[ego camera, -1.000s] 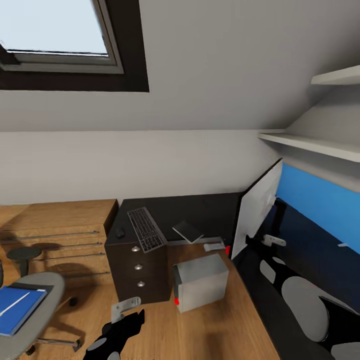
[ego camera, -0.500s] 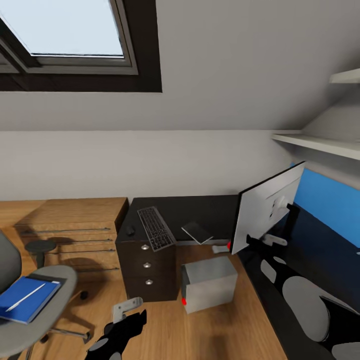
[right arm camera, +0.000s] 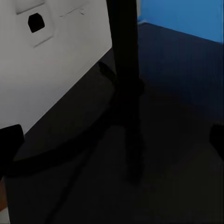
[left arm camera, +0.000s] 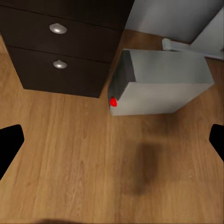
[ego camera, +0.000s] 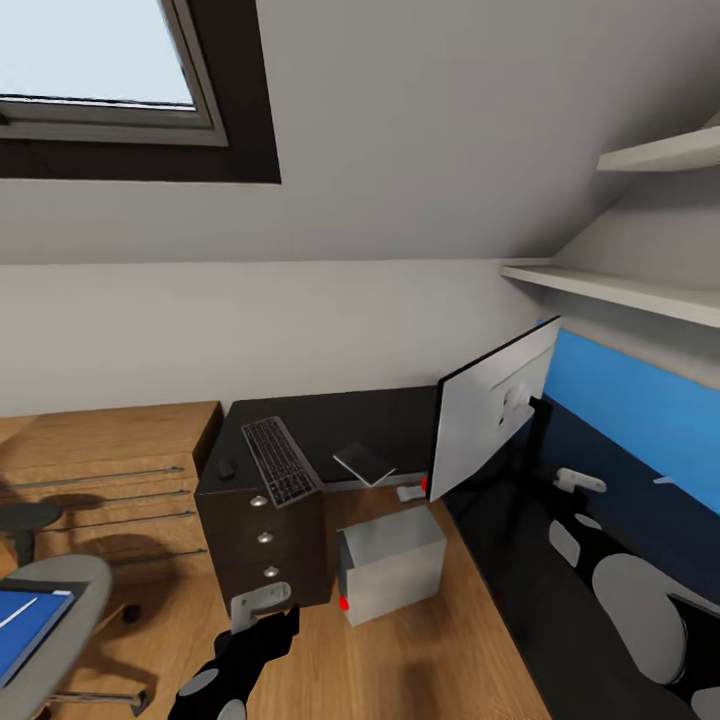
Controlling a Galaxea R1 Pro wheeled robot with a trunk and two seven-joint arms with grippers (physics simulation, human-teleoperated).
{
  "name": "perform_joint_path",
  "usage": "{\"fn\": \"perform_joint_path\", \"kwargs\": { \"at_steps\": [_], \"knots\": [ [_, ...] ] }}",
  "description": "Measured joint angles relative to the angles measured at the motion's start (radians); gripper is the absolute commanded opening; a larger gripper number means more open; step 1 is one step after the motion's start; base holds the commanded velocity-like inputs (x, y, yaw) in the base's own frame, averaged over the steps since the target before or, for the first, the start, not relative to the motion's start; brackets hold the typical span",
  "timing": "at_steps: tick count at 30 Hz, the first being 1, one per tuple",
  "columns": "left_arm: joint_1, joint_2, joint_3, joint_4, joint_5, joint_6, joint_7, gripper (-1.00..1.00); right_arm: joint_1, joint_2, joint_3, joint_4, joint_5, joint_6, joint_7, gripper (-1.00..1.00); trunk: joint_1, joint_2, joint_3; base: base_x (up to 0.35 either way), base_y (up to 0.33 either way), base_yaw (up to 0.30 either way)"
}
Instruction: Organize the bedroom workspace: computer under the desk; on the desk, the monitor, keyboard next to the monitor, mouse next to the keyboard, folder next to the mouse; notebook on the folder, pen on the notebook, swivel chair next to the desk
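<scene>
Your right gripper hangs spread open just behind the monitor (its white back faces you) on the dark desk; your left gripper, fingers apart, hovers over the floor near the grey computer; keyboard and mouse lie on the desk; the folder rests on the swivel chair.

surface: black top, with a dark brown drawer block bearing round silver knobs
monitor: white back, black stand
computer: plain grey box with a red dot at one lower corner
keyboard: dark grey keys on black
mouse: black
notebook: grey
folder: bright blue, crossed by a thin white line
swivel chair: light grey seat
floor: warm wood grain
wall panel: bright blue
shelves: off-white
window frame: dark brown, pale inner trim
left arm: black with grey patches, black fingers
</scene>
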Motion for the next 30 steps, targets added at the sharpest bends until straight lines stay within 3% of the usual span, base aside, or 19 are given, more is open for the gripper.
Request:
{"fn": "perform_joint_path", "kwargs": {
  "at_steps": [7, 22, 30],
  "knots": [
    [0.000, 0.001, 0.001, -0.006, 0.000, 0.000, 0.000, 1.00, 0.001, -0.021, 0.001, 0.004, 0.000, -0.020, 0.003, 1.00, 0.027, -0.049, -0.022, 0.000, 0.000, -0.021],
    [0.000, 0.001, 0.000, -0.010, 0.000, 0.000, 0.002, 1.00, 0.004, -0.020, 0.000, 0.007, 0.000, -0.044, 0.006, 1.00, 0.084, -0.154, -0.069, 0.000, 0.000, -0.001],
    [0.000, 0.003, 0.001, -0.010, -0.001, 0.001, 0.002, 1.00, 0.005, -0.024, 0.000, 0.007, 0.000, -0.046, 0.002, 1.00, 0.085, -0.155, -0.069, 0.000, 0.000, 0.000]
  ]
}}
